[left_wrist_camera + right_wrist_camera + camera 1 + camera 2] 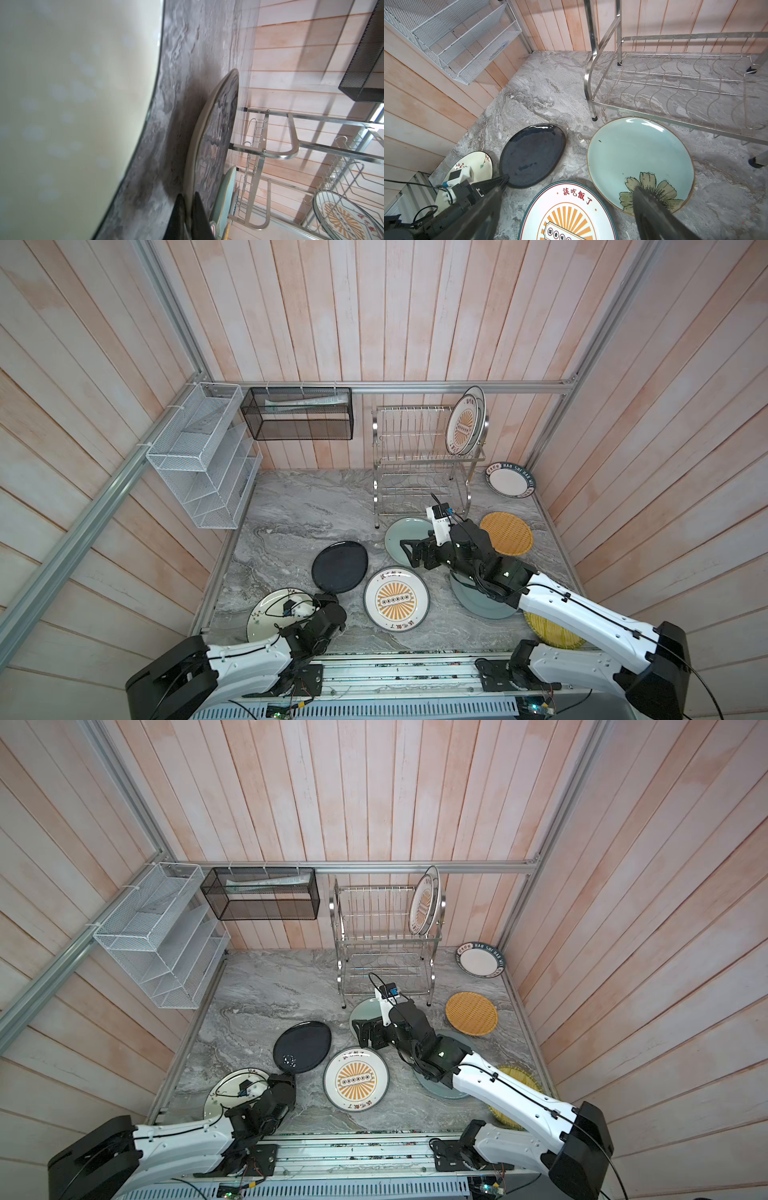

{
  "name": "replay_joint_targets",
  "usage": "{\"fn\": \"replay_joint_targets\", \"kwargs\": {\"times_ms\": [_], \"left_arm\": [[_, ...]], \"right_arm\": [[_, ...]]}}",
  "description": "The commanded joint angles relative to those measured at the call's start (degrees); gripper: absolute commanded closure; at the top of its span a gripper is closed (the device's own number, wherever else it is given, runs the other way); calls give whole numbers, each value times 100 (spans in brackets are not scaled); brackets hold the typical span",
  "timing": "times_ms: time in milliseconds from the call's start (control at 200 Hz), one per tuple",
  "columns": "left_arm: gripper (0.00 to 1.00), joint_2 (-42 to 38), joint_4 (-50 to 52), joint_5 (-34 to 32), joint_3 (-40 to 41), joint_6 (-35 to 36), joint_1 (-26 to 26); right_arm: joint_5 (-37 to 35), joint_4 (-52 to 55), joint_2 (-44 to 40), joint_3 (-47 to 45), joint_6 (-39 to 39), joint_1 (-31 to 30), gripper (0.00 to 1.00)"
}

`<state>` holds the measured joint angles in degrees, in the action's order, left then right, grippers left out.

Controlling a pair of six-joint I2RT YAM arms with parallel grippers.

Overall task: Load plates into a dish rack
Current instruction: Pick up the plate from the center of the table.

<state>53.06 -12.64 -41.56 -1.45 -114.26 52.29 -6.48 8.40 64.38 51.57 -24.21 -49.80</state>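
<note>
left wrist view: left gripper pinches black plate rim, lower centre, fingers cut off; other views: right gripper wide open, empty, over green plate.

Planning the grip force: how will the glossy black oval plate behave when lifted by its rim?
The black oval plate looks glazed and mirror-glossy, so probably slippery. It seems rigid ceramic, likely heavy for a rim pinch and breakable. Lying flat, it shouldn't roll.

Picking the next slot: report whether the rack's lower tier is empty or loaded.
Empty: the dish rack's lower tier shows bare wire dividers, the marble table visible through them, nothing standing in it.
</note>
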Motion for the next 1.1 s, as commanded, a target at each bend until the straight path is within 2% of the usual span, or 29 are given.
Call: {"fn": "replay_joint_targets", "kwargs": {"times_ms": [0, 180, 335, 455, 740, 1095], "left_arm": [[100, -657, 305, -55, 30, 871, -348], [100, -1098, -374, 705, 136, 2026, -1026], [100, -1156, -1090, 1409, 166, 2745, -1434], [100, -1279, -1272, 1836, 120, 3142, -1635], [100, -1517, -1478, 3000, 49, 3521, -2265], [100, -1202, -1830, 4580, -289, 3646, -2946]], "right_arm": [[35, -154, 31, -68, -40, -25, 2], [43, -189, 40, -78, -27, -21, 2], [74, -201, 22, -102, -23, -16, 2], [233, -272, 50, -171, -16, 95, 2], [1186, -548, 193, -309, -178, 717, 2], [2218, -929, 551, -386, -300, 1253, 2]]}}
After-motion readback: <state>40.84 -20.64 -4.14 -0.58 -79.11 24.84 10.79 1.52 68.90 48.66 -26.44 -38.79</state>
